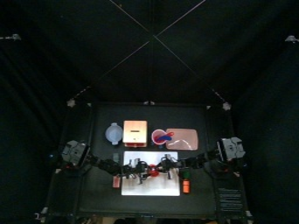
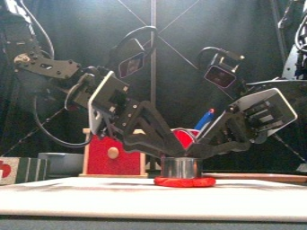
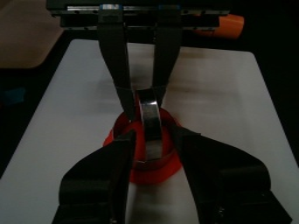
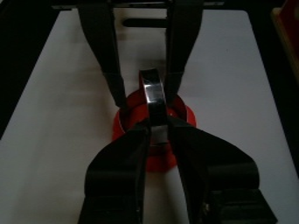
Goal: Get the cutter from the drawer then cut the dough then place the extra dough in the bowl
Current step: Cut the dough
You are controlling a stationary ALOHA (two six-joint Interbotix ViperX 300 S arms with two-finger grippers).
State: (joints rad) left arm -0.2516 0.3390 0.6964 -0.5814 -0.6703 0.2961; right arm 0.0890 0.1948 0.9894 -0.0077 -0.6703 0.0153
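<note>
A round metal cutter (image 2: 182,168) stands on a flat red dough disc (image 2: 185,181) in the middle of the white cutting board (image 2: 72,193). My left gripper (image 2: 150,139) comes down from the left and my right gripper (image 2: 203,156) from the right, and they meet at the cutter. In the left wrist view my own jaws close on the cutter (image 3: 149,122) over the dough (image 3: 121,140). The right wrist view shows the same grip on the cutter (image 4: 153,92) from the other side. From above both grippers hide most of the dough (image 1: 149,172).
Behind the board stand the wooden box (image 1: 135,133) with its red drawer front (image 2: 117,154), the blue-grey bowl (image 1: 111,133) to its left, and the pink tray (image 1: 190,138) with the red cup (image 1: 163,136). A small orange toy (image 3: 232,24) lies near the board's front right corner.
</note>
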